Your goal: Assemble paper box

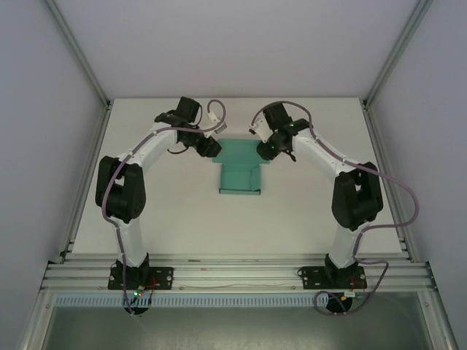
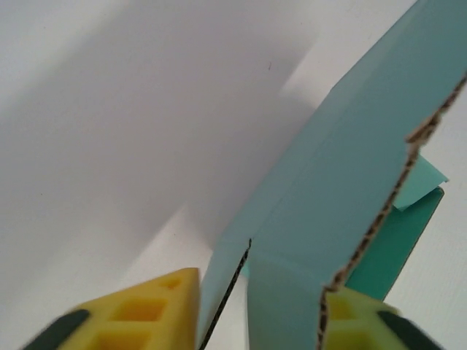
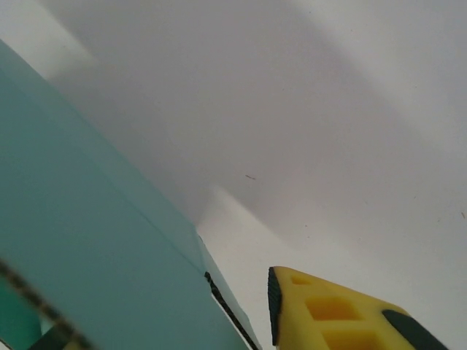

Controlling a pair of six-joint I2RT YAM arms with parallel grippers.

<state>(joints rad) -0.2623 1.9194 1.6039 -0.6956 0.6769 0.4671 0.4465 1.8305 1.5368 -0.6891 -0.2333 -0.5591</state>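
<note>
Quick status on the paper box (image 1: 241,173): it's sitting mid-table, a bit toward the far side, between my 2 arms on the white table (image 1: 306,219). It's teal card, partly folded. The far part lies flatter and the near part looks like a shallow tray.

My left gripper (image 1: 209,149) is down at the box's far left corner. In the left wrist cam, my 2 yellow fingers (image 2: 153,313) have a folded bit of card between them. The raw corrugated edge is right up against the right-hand finger, and the other face of the card touches the left-hand one. So I'd call that gripper clamped on the card, jaws narrowed to the width of that fold.

My right gripper (image 1: 267,152) is at the far right corner. In the right wrist cam, 1 yellow finger (image 3: 343,317) sits just beside the edge of a teal panel, with a thin strip of table showing between them. The other finger is mostly hidden behind the card. Honestly can't tell if that side is gripping or loose.
</note>
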